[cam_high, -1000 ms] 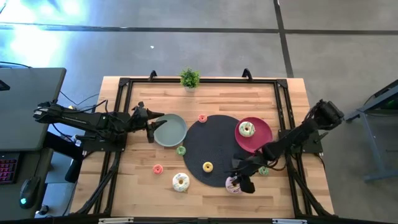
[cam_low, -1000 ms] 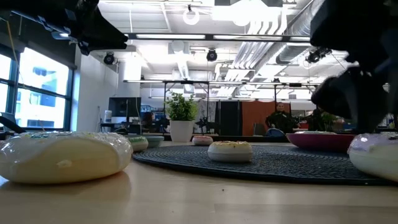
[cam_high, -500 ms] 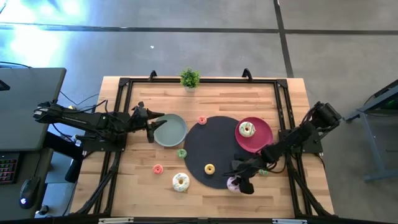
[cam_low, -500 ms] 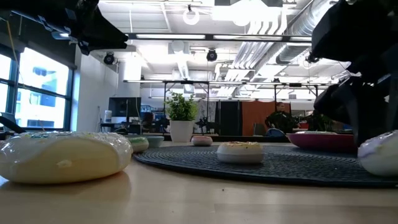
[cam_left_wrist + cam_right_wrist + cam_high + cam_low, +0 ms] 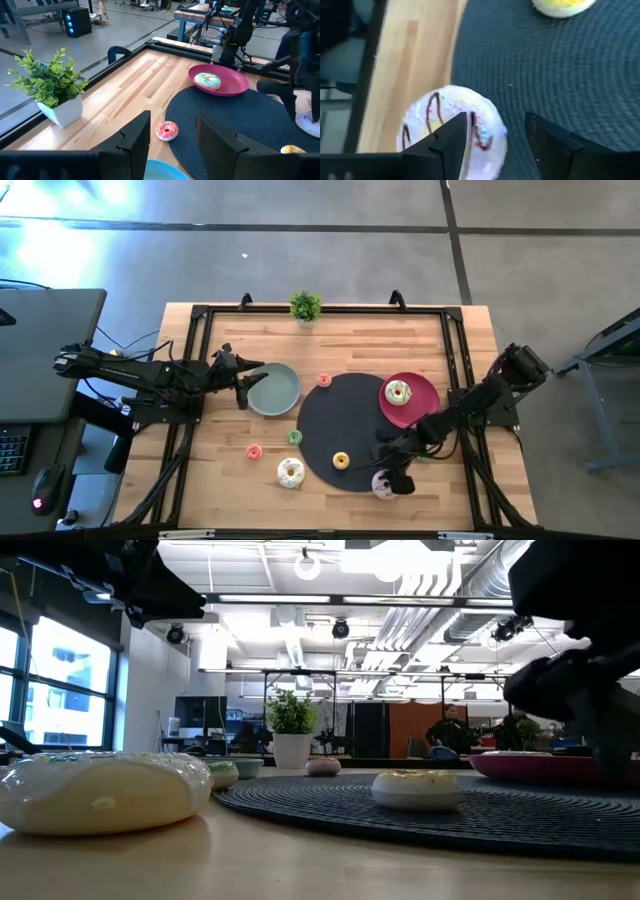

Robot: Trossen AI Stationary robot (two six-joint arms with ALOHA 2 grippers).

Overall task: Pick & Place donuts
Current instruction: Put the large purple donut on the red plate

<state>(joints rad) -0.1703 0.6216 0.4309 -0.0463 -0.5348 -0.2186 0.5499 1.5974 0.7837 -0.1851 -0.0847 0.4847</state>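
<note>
The right claw [image 5: 396, 476] hovers at the near edge of the black mat [image 5: 345, 430], its 2 fingers [image 5: 451, 142] spread and empty. The pink-white donut [image 5: 451, 131] lies under one finger, half on the mat's rim, partly in the gap. A yellow donut [image 5: 341, 461] sits on the mat nearby. The left claw [image 5: 243, 383] waits, parted, over the grey-green plate [image 5: 278, 390] beside the mat.
</note>
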